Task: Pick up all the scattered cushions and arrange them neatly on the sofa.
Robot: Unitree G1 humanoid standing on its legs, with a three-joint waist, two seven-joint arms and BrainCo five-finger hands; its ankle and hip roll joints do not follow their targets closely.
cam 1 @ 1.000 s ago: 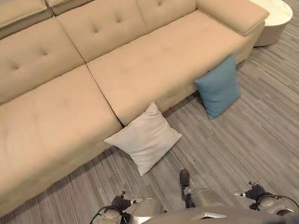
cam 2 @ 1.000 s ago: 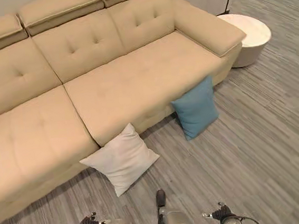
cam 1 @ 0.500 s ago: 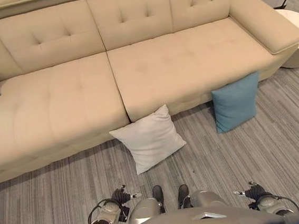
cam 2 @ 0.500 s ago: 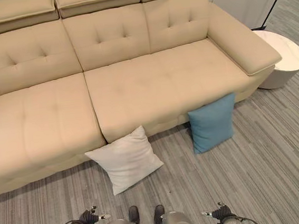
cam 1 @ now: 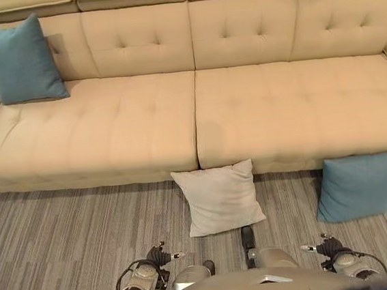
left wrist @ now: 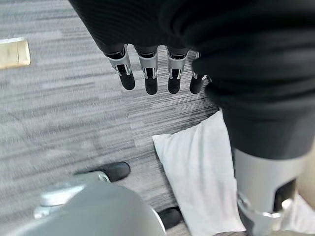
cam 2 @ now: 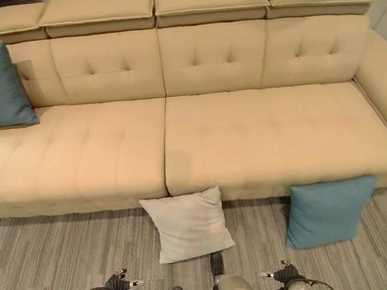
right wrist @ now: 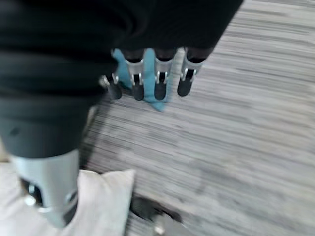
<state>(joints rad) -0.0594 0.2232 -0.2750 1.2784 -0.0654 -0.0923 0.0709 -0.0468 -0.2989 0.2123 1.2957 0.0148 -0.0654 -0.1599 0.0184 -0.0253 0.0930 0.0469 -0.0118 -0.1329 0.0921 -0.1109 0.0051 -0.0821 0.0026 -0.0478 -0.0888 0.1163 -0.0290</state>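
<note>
A white cushion point(cam 1: 219, 199) leans against the front of the beige sofa point(cam 1: 109, 125), on the floor at its middle seam. A blue cushion point(cam 1: 359, 185) leans on the sofa front further right. Another blue cushion point(cam 1: 18, 60) stands on the sofa seat at the far left, against the backrest. My left hand point(left wrist: 147, 73) hangs over the floor with straight fingers and holds nothing; the white cushion point(left wrist: 199, 172) lies past it. My right hand point(right wrist: 147, 78) also hangs with straight fingers, empty, with the blue cushion point(right wrist: 150, 101) showing beyond its fingers and the white cushion point(right wrist: 106, 196) nearby.
Grey striped floor point(cam 1: 65, 239) runs in front of the sofa. The sofa's right armrest point(cam 2: 386, 85) rises at the far right. A pale flat patch point(left wrist: 14, 52) lies on the floor in the left wrist view.
The camera has swung left, so the sofa now lies square across the view. The round white side table has left the view and the blue cushion on the left seat has come in. The cushions have not moved.
</note>
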